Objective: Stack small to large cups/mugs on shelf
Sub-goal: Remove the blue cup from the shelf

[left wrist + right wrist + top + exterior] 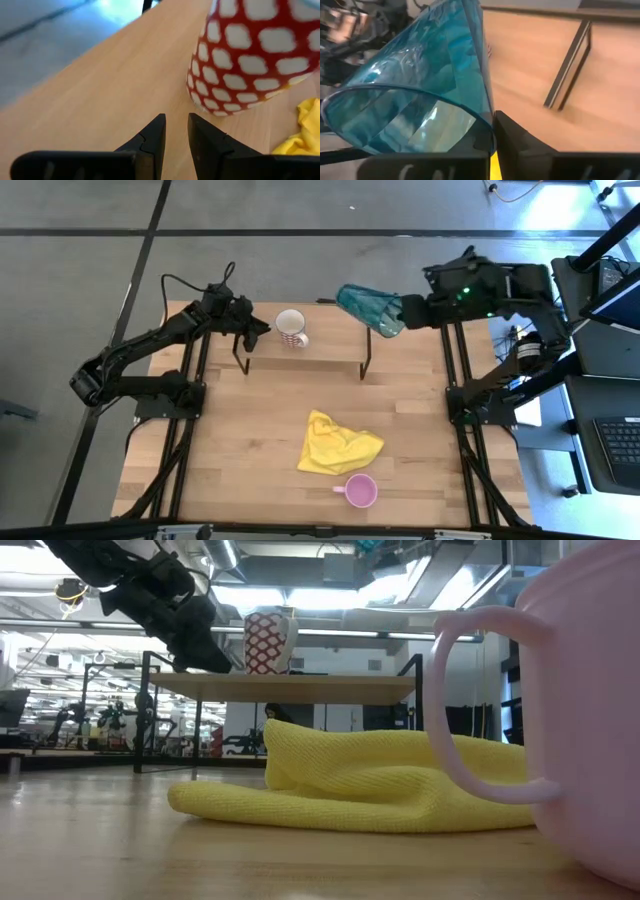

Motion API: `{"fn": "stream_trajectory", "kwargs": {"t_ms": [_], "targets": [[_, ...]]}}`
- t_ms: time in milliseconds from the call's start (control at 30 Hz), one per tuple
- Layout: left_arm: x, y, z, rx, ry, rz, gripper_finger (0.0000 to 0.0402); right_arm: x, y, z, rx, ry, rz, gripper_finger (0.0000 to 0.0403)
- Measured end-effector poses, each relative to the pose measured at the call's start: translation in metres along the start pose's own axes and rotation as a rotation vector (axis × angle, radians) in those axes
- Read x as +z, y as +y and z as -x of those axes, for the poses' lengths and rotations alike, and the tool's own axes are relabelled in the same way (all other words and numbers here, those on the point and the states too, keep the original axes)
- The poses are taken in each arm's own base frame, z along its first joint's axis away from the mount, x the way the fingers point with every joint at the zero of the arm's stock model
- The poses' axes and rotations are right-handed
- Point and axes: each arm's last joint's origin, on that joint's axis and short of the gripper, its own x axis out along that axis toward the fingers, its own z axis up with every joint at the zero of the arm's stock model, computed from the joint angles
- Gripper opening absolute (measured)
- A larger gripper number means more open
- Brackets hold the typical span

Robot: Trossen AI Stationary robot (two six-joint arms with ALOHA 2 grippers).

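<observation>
Your right gripper (400, 313) upper right, pinched on tilted teal tumbler (368, 308) rim, left gripper (258, 328) slightly parted, empty, beside patterned mug (291, 327) on shelf (330, 348).

A light wooden desk (250, 450) stands on a grey floor (70, 270) crossed by dark lines. Right of the desk sits a keyboard (612, 442). Beyond the desk, ceiling lights (330, 598) glow over a workshop.

Fingers (492, 131) pinch the tilted teal tumbler's (425, 85) rim.
</observation>
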Motion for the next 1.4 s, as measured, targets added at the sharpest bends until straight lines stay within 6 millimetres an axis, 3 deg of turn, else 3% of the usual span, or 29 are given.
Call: {"fn": "stream_trajectory", "kwargs": {"t_ms": [233, 533, 767, 833, 1133, 1267, 1400], "targets": [[-0.007, -0.001, 0.000, -0.003, 0.070, 0.023, 0.0076, -0.002, -0.002, 0.003, 0.080, 0.163, -0.131, 0.0010], [-0.012, -0.003, -0.001, 0.049, 0.126, -0.072, 0.0076, -0.010, -0.007, -0.033, 0.014, 0.416, -0.219, 0.0014], [-0.010, -0.007, 0.006, 0.028, 0.120, -0.077, 0.0076, -0.008, -0.014, -0.048, -0.039, 0.404, -0.156, 0.0015], [0.003, -0.011, 0.015, 0.042, 0.080, -0.109, 0.0076, -0.005, -0.015, -0.048, -0.038, 0.394, -0.145, 0.0016], [0.094, -0.040, 0.078, 0.083, -0.201, -0.245, 0.0076, 0.001, -0.019, -0.049, -0.035, 0.379, -0.122, 0.0017], [0.114, -0.049, 0.093, 0.078, -0.258, -0.231, 0.0076, 0.001, -0.019, -0.049, -0.032, 0.383, -0.120, 0.0017], [0.122, -0.053, 0.099, 0.068, -0.280, -0.191, 0.0076, 0.000, -0.018, -0.049, -0.023, 0.400, -0.124, 0.0018]]}}
